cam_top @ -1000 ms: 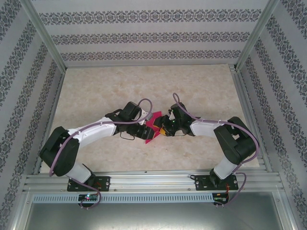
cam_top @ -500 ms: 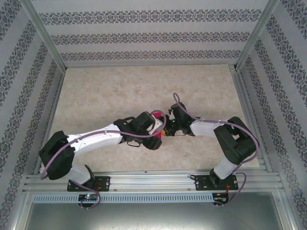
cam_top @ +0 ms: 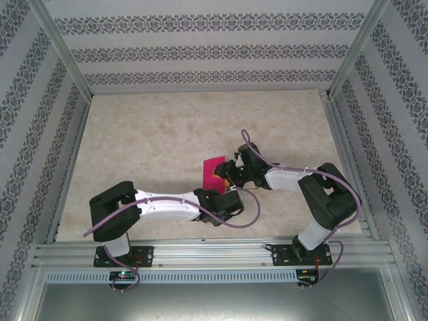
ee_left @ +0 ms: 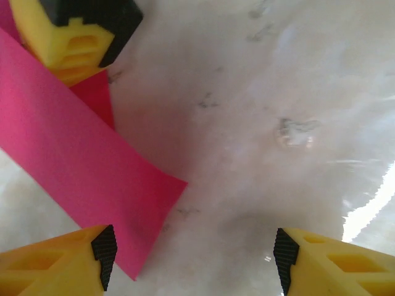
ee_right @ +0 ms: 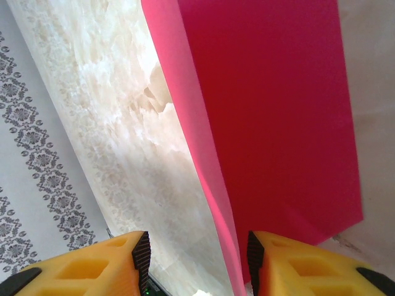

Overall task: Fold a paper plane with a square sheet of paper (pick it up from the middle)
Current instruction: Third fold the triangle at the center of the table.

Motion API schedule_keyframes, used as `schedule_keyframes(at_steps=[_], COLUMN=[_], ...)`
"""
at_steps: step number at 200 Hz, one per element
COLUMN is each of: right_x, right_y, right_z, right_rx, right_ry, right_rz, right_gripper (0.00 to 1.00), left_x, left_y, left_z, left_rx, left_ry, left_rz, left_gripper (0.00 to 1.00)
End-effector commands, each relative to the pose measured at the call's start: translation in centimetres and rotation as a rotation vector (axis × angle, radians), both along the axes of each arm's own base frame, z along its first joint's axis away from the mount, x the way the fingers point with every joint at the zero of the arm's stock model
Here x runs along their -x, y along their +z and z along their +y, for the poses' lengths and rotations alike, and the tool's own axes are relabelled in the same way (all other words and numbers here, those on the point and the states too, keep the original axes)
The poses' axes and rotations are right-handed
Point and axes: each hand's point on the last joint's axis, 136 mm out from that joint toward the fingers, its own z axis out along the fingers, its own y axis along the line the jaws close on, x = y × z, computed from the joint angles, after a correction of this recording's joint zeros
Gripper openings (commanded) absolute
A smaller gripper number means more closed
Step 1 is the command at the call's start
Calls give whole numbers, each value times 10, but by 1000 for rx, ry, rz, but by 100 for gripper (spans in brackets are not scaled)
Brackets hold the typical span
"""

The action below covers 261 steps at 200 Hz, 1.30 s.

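While my right gripper (ee_right: 197,248), jaws parted, pins the paper (ee_right: 271,111), I should sweep my released left gripper (ee_left: 192,250) along its fold (ee_right: 188,123).

Left gripper (ee_left: 194,262), right gripper (ee_right: 196,262): jaws apart.

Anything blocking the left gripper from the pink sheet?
Nothing visible. Only bare table lies between the open left gripper and the square sheet of paper; the right gripper is at the sheet's right edge.

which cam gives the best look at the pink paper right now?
Right wrist: the pink paper is large and close, with its crease clear. Top external shows a small pink patch; left wrist catches one corner strip.
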Motion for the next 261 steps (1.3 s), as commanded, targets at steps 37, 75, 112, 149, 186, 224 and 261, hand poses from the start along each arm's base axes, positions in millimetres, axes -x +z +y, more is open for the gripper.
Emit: schedule_keyframes(at_steps=[37,75,112,149,186,224,261], right_x=[-5,-5,-5,-6,-6,-7,-16], right_y=[8,6,4,3,7,18,32], right_z=[4,-1,-8,-13,-18,-32,-50], right_rx=[-21,-1,17,33,51,100,196], right_ry=[14,15,15,14,21,37,52], right_rz=[-14,-15,-15,-14,-25,-58,-132], right_gripper=[47,47,47,47,48,51,51], left_x=[-22,-22,-20,-20,-15,-14,-20], left_y=[14,24,35,37,33,42,52], left_z=[-4,-5,-5,-2,0,-1,6], left_rx=[-50,-4,68,116,254,515,665], left_ry=[5,18,34,52,80,121,144], left_rz=[-141,-148,-145,-99,55,298,447], left_gripper=[54,38,16,6,4,5,6])
